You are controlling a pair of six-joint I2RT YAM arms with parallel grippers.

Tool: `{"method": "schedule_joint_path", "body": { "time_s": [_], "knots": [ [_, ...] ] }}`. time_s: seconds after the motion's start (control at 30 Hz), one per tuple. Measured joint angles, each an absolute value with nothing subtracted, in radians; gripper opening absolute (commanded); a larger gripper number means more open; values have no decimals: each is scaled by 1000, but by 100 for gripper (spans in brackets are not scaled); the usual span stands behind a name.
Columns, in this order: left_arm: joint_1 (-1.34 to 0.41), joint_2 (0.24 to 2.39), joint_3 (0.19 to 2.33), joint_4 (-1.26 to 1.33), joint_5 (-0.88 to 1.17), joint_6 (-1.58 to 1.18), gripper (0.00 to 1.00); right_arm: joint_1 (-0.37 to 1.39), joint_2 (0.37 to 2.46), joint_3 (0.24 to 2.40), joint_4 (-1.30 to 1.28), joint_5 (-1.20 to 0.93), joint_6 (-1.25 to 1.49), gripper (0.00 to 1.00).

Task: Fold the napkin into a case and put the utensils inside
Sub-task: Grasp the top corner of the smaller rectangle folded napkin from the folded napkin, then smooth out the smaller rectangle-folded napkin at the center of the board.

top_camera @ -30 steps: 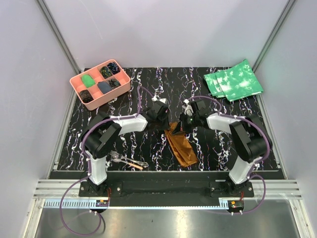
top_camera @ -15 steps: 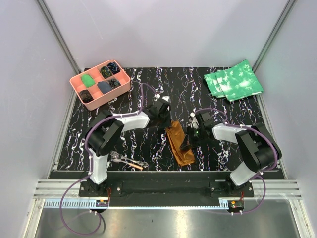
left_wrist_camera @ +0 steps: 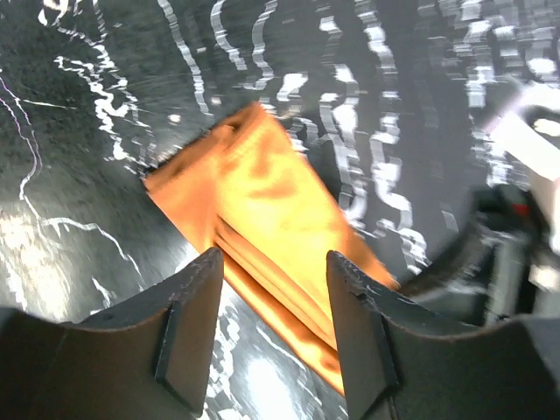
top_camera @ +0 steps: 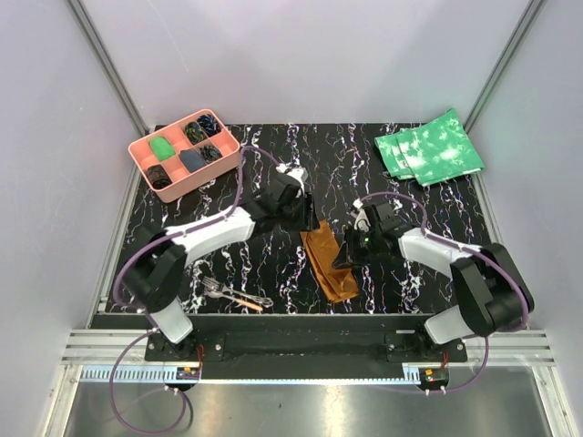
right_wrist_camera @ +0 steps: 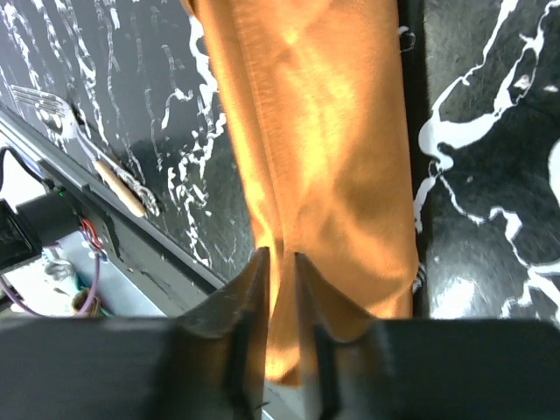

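The rust-brown napkin [top_camera: 328, 264] lies flat on the black marbled table as a narrow oblong case, several layers thick. My left gripper [top_camera: 308, 218] hovers at its far end, open; in the left wrist view the left gripper [left_wrist_camera: 276, 267] holds nothing, and the napkin [left_wrist_camera: 271, 201] lies beyond the fingertips. My right gripper [top_camera: 347, 259] is at the napkin's right edge. In the right wrist view the right gripper [right_wrist_camera: 280, 256] has its jaws narrowly parted over a ridge of the napkin [right_wrist_camera: 324, 131]. The utensils, a fork [top_camera: 214, 289] and a tan-ended piece [top_camera: 250, 303], lie near the front left.
A pink compartment tray [top_camera: 224, 155] stands at the back left, and green mottled cloths [top_camera: 428, 150] lie at the back right. The table's near edge [right_wrist_camera: 131, 254] runs close beside the napkin's near end; the fork [right_wrist_camera: 44, 105] lies by it.
The napkin was already lying folded narrow on the table and has hardly changed. My left gripper opened and let go. My right gripper slid nearer along the cloth and parted its jaws slightly.
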State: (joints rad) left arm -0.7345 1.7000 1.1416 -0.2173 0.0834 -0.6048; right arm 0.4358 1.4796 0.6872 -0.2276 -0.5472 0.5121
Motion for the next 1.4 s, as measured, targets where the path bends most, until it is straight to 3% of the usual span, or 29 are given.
{"method": "schedule_joint_path", "body": {
  "time_s": [0.23, 0.47, 1.2, 1.4],
  "knots": [
    [-755, 1602, 979, -201, 146, -706, 15, 456, 1409, 749, -358, -492, 436, 47],
    [-802, 1613, 814, -133, 184, -838, 5, 571, 1431, 839, -484, -387, 360, 49],
    [-815, 1633, 766, 25, 191, -994, 5, 767, 1666, 980, -627, -128, 292, 56],
    [-815, 1660, 766, 30, 191, -999, 5, 788, 1683, 1003, -648, -62, 307, 45]
  ]
}}
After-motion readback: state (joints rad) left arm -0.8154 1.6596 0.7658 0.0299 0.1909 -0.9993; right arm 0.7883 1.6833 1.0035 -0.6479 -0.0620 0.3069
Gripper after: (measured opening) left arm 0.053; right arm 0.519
